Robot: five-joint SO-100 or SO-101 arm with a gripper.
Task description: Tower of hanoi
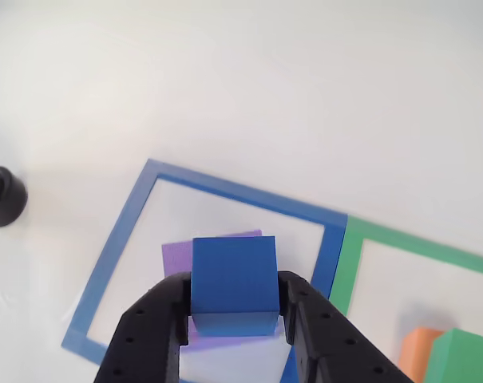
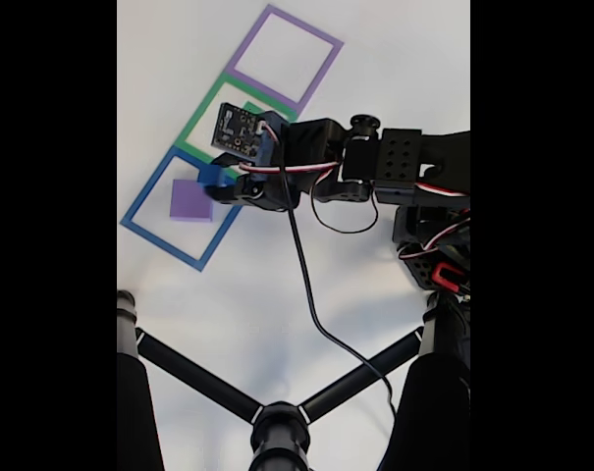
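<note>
Pincer (image 1: 235,319) gripping blue cube (image 1: 234,275), faces square

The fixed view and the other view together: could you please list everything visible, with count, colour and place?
Blue cube: one, blue, held between the gripper fingers over the blue frame.
Purple block: one, flat purple, lying inside the blue frame.
Orange block: one, orange, inside the green frame, partly hidden by the green block.
Green block: one, green, on the orange block.
Blue frame: one, blue, end of the row.
Green frame: one, green, middle.
Purple frame: one, purple, far end.
Tripod legs: black, bottom of the fixed view.
Table: one, white.
Gripper: one, black, closed on the cube.
</note>
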